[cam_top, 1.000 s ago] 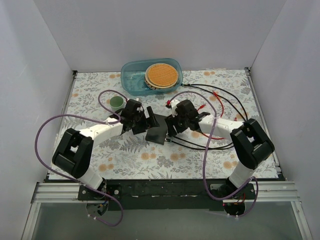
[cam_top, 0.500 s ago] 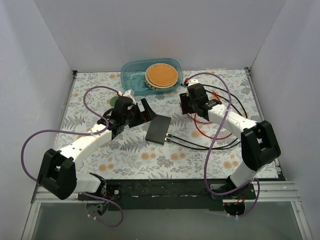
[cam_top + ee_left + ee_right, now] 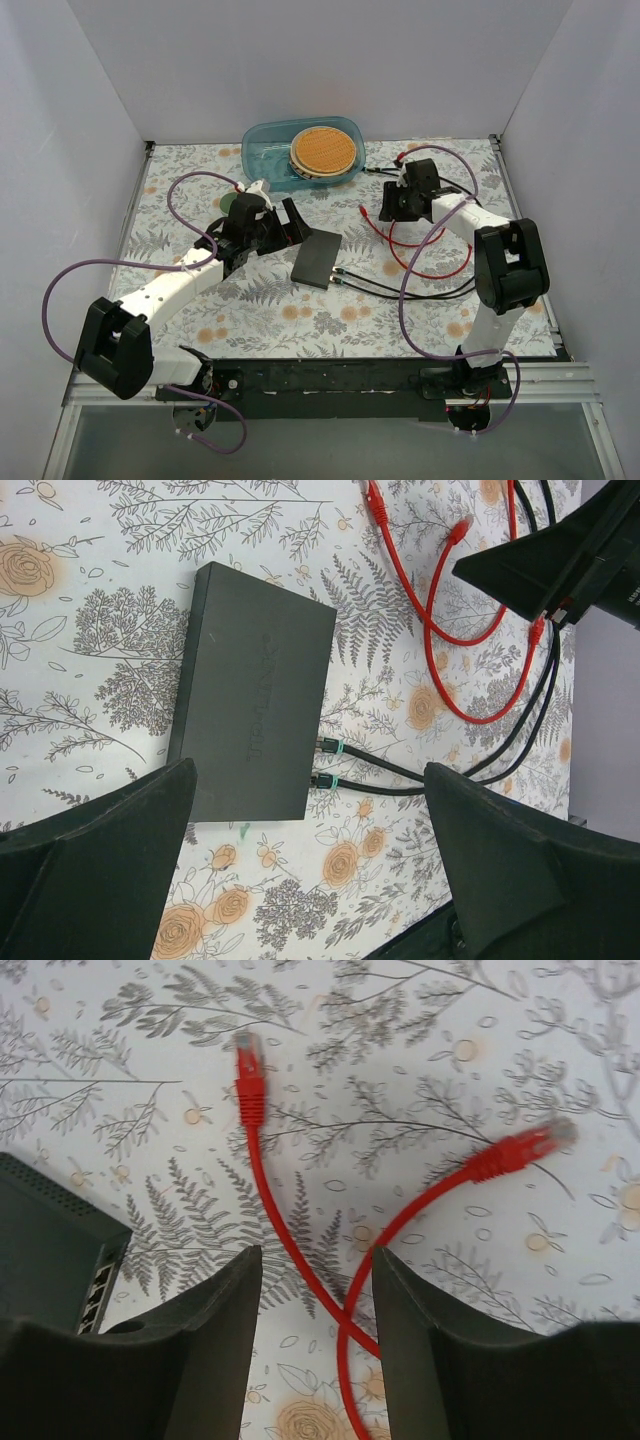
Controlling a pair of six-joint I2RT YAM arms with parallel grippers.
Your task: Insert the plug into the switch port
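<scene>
Switch (image 3: 255,710): beneath left gripper (image 3: 308,775), jaws spread, empty; 2 black cables (image 3: 400,772) plugged in. Red plug (image 3: 247,1065): loose, ahead of right gripper (image 3: 315,1270), jaws spread, empty. Grasp and insertion outstanding.

a translucent blue plastic tub (image 3: 262,160) sits on the far middle of a floral-printed tablecloth (image 3: 330,320), close to the white back wall (image 3: 300,60). inside it, toward its right side, lies a round tan woven disc (image 3: 323,150). near the tub's near left corner a small round green item (image 3: 229,204) shows only in part. a black metal rail (image 3: 330,378) runs along the near edge.
</scene>
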